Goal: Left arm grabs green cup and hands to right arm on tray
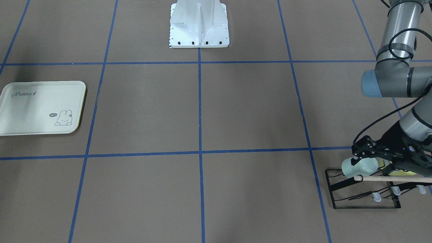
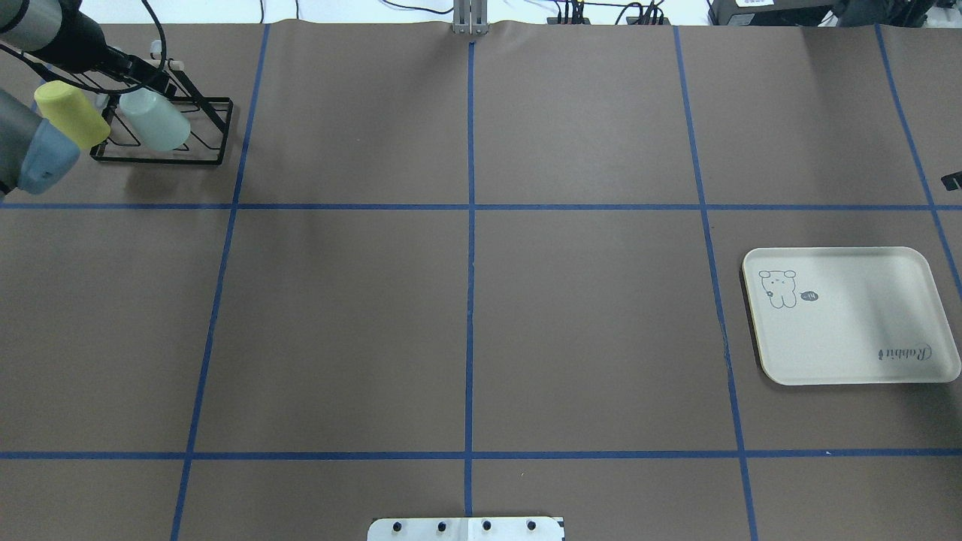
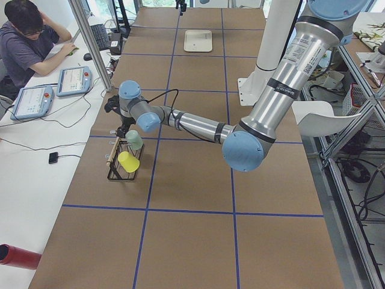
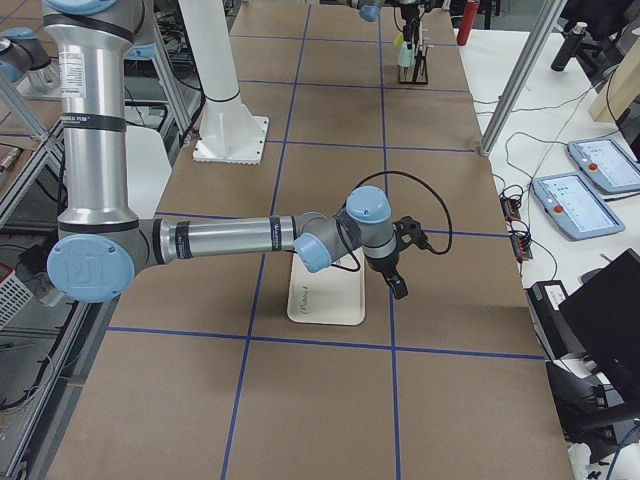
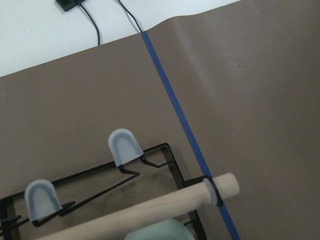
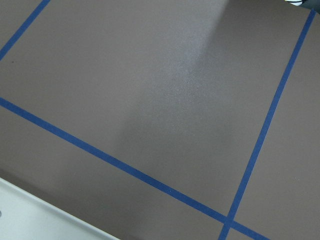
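Exterior front-facing view: the left pincer (image 1: pixel 362 157) sits low over the black wire rack (image 1: pixel 337 199), one finger lying against the wall of the green cup (image 1: pixel 360 167); the jaws are wide open and merely bracket the cup. The cup rests tilted on a rack peg, directly under the pincer, which is probably why the left arm (image 1: pixel 395 77) reaches in low and slanted rather than straight down. Just below the pincer runs the rack's wooden dowel (image 1: pixel 391 178), so a lift likely has to slide the cup off its peg and clear that bar. Just behind the pincer, toward the wrist, the yellow cup (image 2: pixel 71 113) sits on a neighbouring peg, near enough to be bumped.

Far across the table from this pincer lies the tray (image 1: pixel 20 111), nothing on it. The right pincer (image 4: pixel 393 268) hangs just beside the tray, posted there, presumably, to receive the cup and set it down with little travel; it is wide open and empty.
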Controlling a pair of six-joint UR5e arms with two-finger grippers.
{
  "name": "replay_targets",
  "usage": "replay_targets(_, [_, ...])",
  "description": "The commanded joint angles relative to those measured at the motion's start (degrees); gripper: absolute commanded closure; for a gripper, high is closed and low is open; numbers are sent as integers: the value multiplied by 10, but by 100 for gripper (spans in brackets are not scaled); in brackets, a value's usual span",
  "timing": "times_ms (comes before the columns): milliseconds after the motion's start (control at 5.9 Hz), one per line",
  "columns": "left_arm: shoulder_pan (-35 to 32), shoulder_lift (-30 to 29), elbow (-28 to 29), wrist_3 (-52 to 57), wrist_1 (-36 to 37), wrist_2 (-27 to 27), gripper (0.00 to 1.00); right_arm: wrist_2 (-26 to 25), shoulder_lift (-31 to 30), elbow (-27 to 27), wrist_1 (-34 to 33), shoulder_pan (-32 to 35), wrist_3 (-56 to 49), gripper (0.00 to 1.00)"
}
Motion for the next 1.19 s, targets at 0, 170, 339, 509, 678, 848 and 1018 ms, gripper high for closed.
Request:
replay_targets(0, [1,2,-1,5,0,1,1,1,0,0,0,0,0,0])
replay_targets(170, [3,4,-1,5,0,1,1,1,0,0,0,0,0,0])
replay_targets(339, [9,10,-1,5,0,1,1,1,-1,0,0,0,0,0])
replay_targets(509, [18,10,-1,5,0,5,1,1,-1,0,0,0,0,0])
replay_targets(678, [21,10,-1,5,0,12,1,1,-1,-1,-1,0,0,0])
replay_targets(848, [21,10,-1,5,1,12,4,1,-1,-1,-1,0,0,0])
replay_targets(1018, [21,10,1,5,1,12,6,1,-1,-1,-1,0,0,0])
